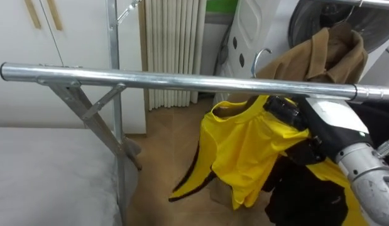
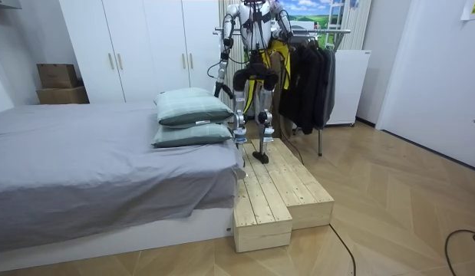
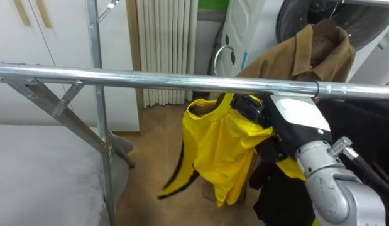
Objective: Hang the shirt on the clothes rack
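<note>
**Item:** yellow garment, on a hanger, hanging just under the rail, below and to the left of the right hand.
**Right hand:** fingers curled in at the garment's collar, apparently gripping it.
**Hanger hook**: rises above the rail just left of the hand. Whether it is seated on the rail cannot be told.
**Rail:** long axis left to right, directly above the hand.
**Brown coat**: beyond the hand, to the right.
**Left hand**: low at the robot's side, the farther of the two, open.

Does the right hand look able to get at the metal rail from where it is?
Likely yes: the right hand sits just below the metal rail at the yellow garment, and the bare stretch of rail above it looks unobstructed.
</note>
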